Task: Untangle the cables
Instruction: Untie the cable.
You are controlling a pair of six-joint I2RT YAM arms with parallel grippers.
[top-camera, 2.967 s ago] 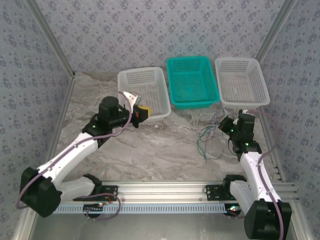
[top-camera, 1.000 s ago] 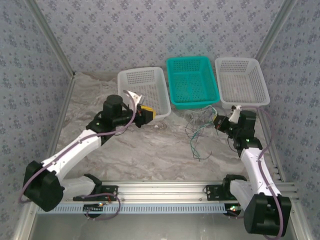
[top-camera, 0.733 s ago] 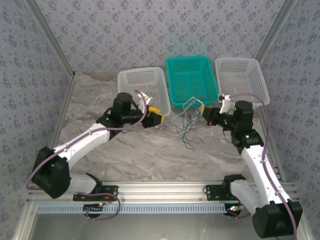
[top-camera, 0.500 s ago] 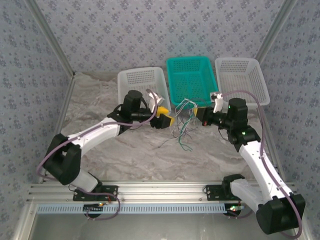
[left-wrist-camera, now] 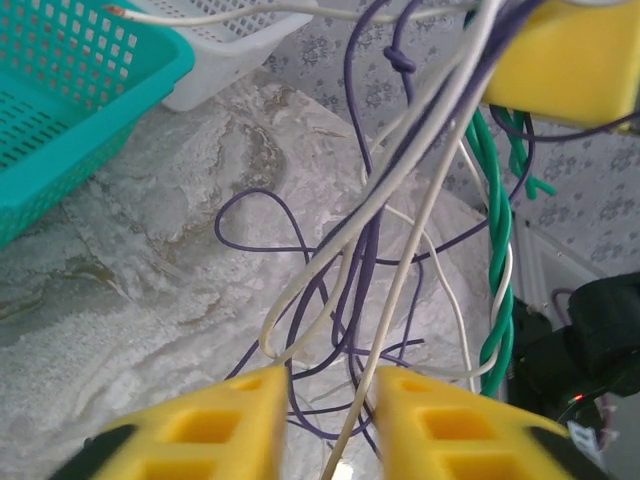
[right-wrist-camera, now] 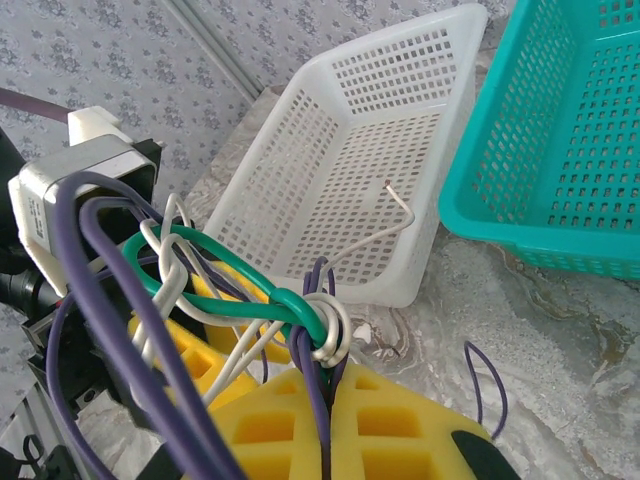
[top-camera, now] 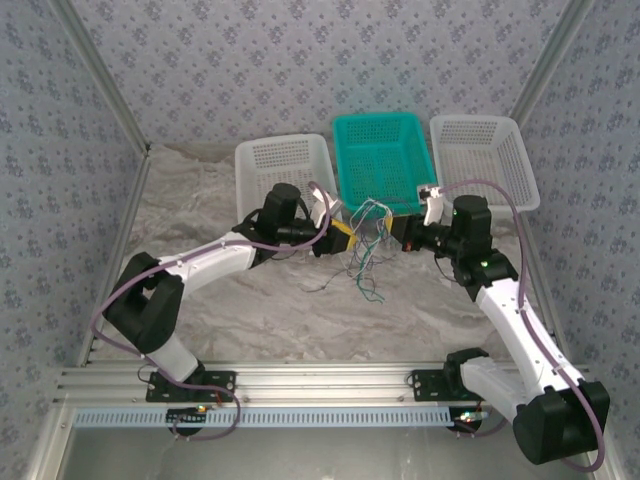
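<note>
The cables [top-camera: 365, 250] are a tangled bunch of thin purple, green and whitish wires, hanging in the air just in front of the teal basket. Their loose ends trail on the table. My right gripper [top-camera: 402, 231] holds the bunch from the right. In the right wrist view, my right gripper [right-wrist-camera: 335, 425] is shut on purple strands just below a knot of green, white and purple cables [right-wrist-camera: 318, 325]. My left gripper [top-camera: 343, 238] has come in from the left. In the left wrist view, my left gripper [left-wrist-camera: 330, 420] is open, with a white strand and purple cables [left-wrist-camera: 380, 230] running through the gap.
Three baskets stand in a row at the back: a white basket [top-camera: 246, 180] on the left, a teal basket [top-camera: 343, 165] in the middle, and another white basket [top-camera: 526, 165] on the right. Bare marble table [top-camera: 290, 310] lies in front of the arms.
My right gripper has lifted the cables from the table's right side and carried them left, in front of the teal basket. My left gripper has swung right and now reaches the bunch.
</note>
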